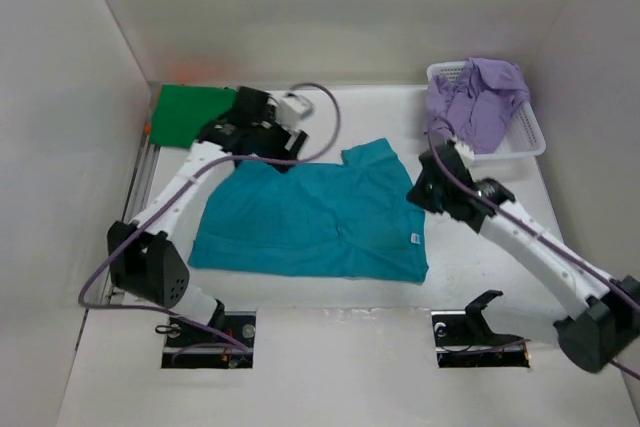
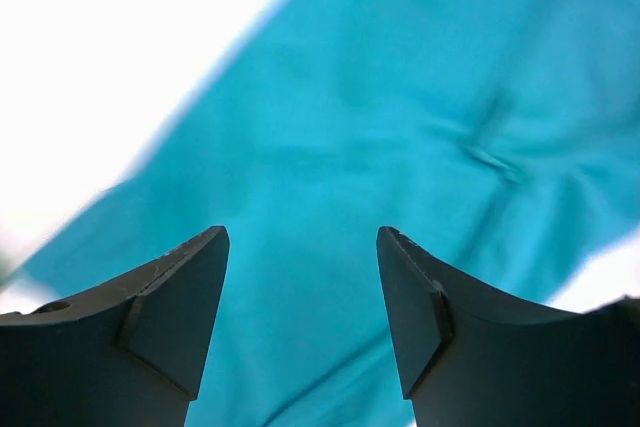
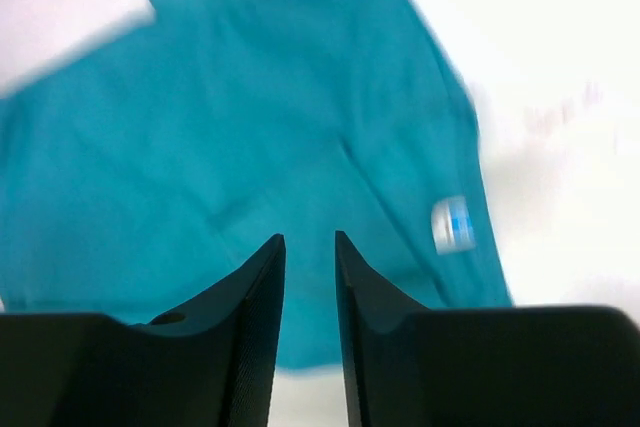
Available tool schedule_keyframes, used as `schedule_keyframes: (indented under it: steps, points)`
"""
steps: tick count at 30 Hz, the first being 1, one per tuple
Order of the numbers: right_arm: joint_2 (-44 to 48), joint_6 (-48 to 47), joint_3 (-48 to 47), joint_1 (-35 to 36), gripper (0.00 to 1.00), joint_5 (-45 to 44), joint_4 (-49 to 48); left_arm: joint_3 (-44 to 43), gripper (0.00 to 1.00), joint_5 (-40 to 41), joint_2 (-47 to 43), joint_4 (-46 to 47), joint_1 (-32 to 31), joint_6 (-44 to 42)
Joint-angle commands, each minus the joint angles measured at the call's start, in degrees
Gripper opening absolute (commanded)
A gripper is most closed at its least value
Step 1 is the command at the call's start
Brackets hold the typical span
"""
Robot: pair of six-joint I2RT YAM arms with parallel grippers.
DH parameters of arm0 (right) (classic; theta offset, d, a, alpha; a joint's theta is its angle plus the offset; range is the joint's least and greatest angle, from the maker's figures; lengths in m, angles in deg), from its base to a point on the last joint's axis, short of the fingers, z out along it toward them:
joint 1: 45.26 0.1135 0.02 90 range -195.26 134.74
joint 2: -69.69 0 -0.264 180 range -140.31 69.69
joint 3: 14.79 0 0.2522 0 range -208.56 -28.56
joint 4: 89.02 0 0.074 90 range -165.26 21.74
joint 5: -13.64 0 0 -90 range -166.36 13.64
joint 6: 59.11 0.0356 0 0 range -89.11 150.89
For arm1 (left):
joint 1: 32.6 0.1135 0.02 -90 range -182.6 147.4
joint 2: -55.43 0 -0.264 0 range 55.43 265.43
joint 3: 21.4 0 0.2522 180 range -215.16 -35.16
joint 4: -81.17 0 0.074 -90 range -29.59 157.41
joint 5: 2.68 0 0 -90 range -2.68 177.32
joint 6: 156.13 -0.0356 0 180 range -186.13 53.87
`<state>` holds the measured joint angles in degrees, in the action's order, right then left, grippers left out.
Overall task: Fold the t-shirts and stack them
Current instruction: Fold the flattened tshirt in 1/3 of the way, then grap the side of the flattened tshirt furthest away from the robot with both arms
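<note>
Green shirt lies flat in the far left corner of the white table, with a sliver of orange cloth showing at its left edge. Just right of it, the left arm reaches from its base to the far left part of the teal shirt. The left gripper hangs above that cloth with its jaws wide apart and nothing between them; its wrist view shows only teal fabric with a small crease, and bare table to the upper left. The teal shirt is spread out flat in the middle of the table, between the two arms, one sleeve pointing toward the far side. A small white tag sits near its right edge. Over that right edge the right gripper points down at the cloth, its jaws parted by a narrow gap and gripping nothing. Farther right, in the far right corner, the lavender shirt is bunched up in a white basket, well apart from the teal one
</note>
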<state>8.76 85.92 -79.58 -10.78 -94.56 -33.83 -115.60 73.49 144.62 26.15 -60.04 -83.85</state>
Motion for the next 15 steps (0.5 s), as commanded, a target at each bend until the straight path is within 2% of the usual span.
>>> schedule_keyframes:
  steps: [1, 3, 5, 7, 11, 15]
  points:
    - [-11.28, -18.08, -10.99, -6.38, 0.31, 3.51, -4.24, 0.02, 0.59, -2.53, -2.44, 1.78, 11.01, 1.81]
    - [-21.03, -22.66, -19.07, -9.20, 0.36, 5.01, -5.57, 0.81, 0.57, -1.04, -0.52, 4.07, 18.57, 1.98]
    - [-31.66, -26.27, -29.08, -10.61, 0.49, 5.54, -4.70, 1.34, 0.56, 0.37, 1.94, 6.79, 24.56, 2.33]
    - [-42.55, -29.52, -40.15, -11.23, 0.56, 5.10, -2.42, 1.17, 0.56, 1.25, 5.28, 8.90, 29.22, 2.42]
    - [-61.47, -32.35, -60.11, -13.25, 0.61, 4.22, 2.85, -1.46, 0.56, 1.17, 13.10, 9.97, 32.84, 3.47]
    - [-71.16, -30.60, -70.69, -15.01, 0.65, 3.17, 5.06, -3.40, 0.56, 1.78, 19.87, 13.03, 33.81, 5.14]
